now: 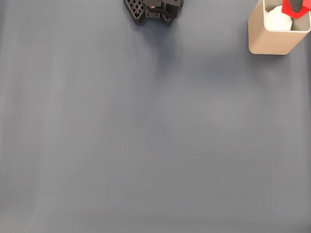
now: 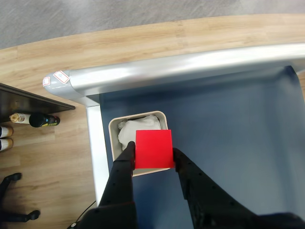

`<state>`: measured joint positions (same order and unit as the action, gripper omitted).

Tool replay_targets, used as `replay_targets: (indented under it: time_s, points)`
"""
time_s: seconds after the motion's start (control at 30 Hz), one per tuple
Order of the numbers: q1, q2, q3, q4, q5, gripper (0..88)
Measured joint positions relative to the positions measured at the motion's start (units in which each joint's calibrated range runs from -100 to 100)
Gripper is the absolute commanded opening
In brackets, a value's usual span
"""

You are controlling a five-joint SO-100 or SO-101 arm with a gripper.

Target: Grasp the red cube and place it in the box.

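Observation:
In the wrist view my gripper [image 2: 153,153] is shut on the red cube [image 2: 153,149], held between two black fingers [image 2: 125,164] directly above the box [image 2: 113,136]. The tan box stands on the dark mat near the table's corner and holds white crumpled paper [image 2: 138,128]. In the fixed view the box [image 1: 270,41] sits at the top right, with the red cube [image 1: 297,6] hanging over its opening and the white paper [image 1: 278,19] inside.
A second arm's black gripper shows at the top middle of the grey mat [image 1: 144,136] in the fixed view. The wrist view shows the table's silver edge rail [image 2: 190,64], wooden floor [image 2: 43,157] and several bottles [image 2: 28,120] at the left.

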<state>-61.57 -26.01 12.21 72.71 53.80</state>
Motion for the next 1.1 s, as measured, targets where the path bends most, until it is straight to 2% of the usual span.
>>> replay_targets:
  time_s: [0.3, 0.7, 0.93, 1.1]
  points:
    - [-1.04, 0.0, 0.0, -0.48, -0.05, 0.8]
    - [-3.04, 0.0, 1.45, -1.11, -2.39, 1.8]
    - [-3.04, 0.0, 2.17, -1.51, -2.78, 18.7]
    - [-3.04, 0.0, 2.26, -1.99, -3.17, 27.2]
